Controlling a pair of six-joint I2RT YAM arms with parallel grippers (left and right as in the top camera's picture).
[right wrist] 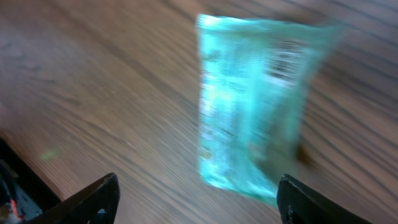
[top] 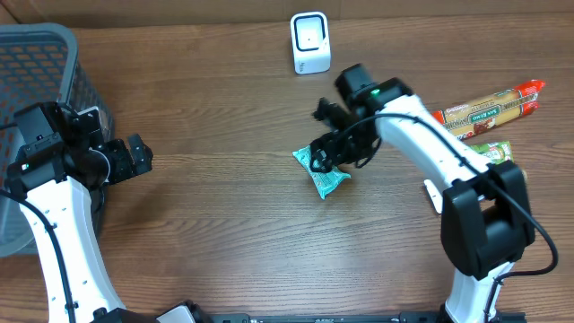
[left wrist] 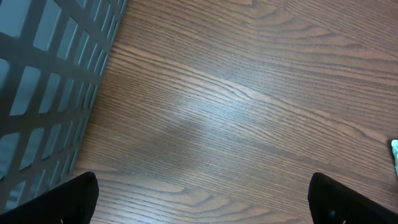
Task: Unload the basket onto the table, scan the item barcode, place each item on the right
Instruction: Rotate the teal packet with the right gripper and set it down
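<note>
Two claws are released. The left claw [top: 139, 154] stands wide apart near the basket [top: 36, 54]. The right claw [top: 323, 157] hangs with its fingers spread over one end of the teal packet [top: 325, 179], not gripping it. The packet lies flat on the bench [top: 224, 224], well apart from the white scanner [top: 310, 42]. I think the danger is in the pick: the packet looks thin and soft, so the fingers may catch only an edge, and it can slip or crumple. A folded or turned-away barcode would then give no reading.
</note>
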